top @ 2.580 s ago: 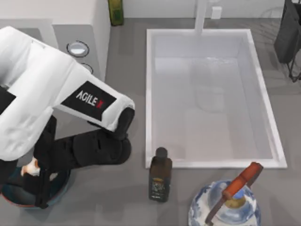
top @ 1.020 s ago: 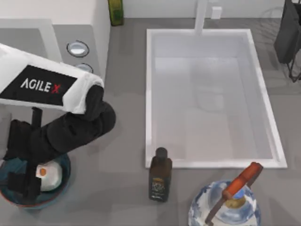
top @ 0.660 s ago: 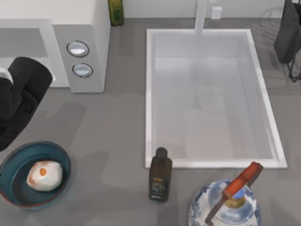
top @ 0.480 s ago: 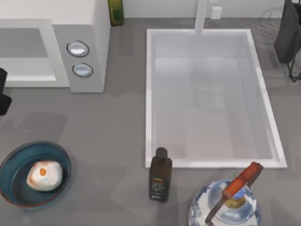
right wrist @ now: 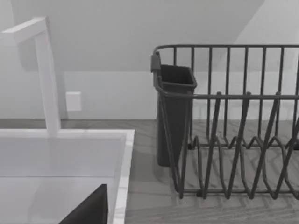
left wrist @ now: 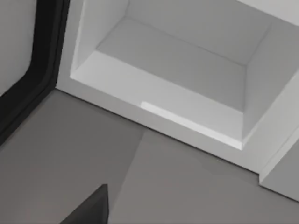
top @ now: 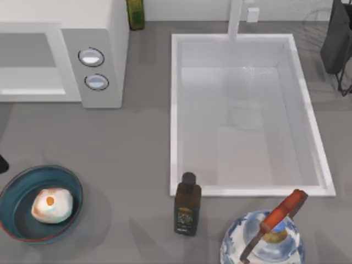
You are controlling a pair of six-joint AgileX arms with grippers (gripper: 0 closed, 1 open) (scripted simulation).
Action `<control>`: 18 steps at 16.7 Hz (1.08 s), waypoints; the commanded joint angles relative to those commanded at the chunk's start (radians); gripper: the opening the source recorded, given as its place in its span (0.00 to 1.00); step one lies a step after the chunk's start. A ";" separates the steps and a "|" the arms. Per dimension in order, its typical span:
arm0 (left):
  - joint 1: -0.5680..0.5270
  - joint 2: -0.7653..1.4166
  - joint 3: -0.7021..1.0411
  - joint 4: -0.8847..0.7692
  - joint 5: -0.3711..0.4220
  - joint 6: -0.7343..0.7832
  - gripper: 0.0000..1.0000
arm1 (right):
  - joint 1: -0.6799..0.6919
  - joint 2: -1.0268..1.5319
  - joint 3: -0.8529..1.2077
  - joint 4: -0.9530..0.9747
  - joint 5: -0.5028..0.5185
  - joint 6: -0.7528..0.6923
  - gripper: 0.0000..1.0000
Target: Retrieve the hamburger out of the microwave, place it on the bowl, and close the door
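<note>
The hamburger (top: 51, 204) is seen resting inside the bowl (top: 16, 190), which stands on the bench (top: 132, 154) at the near left. The microwave (top: 104, 49) is set at the far left, its two knobs facing the near side, and its cavity (left wrist: 187, 60) is shown open and bare in the left wrist view. A dark-framed panel, judged to be the door (left wrist: 44, 70), is seen swung out beside the opening in that view. Retrieval and placing are judged complete; closing the door is the step in hand.

How far the left end effector is open cannot be told, and nothing is seen held by it. The same is said of the right end effector: its wrist camera is pointed at the dish rack (right wrist: 233, 140) and the sink (top: 245, 110), well apart from the work, so that arm is judged parked.

For a clean closure, the door should be met on its outer face, near the free edge and away from the hinge, and pushed along its swing until it lies flush with the frame. The approach should be kept clear of the bowl, which lies near the path. The bottle (top: 187, 206) and the glass vessel (top: 264, 242) are well apart to the right.
</note>
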 joint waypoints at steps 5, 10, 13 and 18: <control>0.036 -0.303 -0.201 0.153 0.150 0.313 1.00 | 0.000 0.000 0.000 0.000 0.000 0.000 1.00; 0.040 -0.362 -0.247 0.182 0.185 0.373 1.00 | 0.000 0.000 0.000 0.000 0.000 0.000 1.00; 0.040 -0.362 -0.247 0.182 0.185 0.373 1.00 | 0.000 0.000 0.000 0.000 0.000 0.000 1.00; 0.040 -0.362 -0.247 0.182 0.185 0.373 0.62 | 0.000 0.000 0.000 0.000 0.000 0.000 1.00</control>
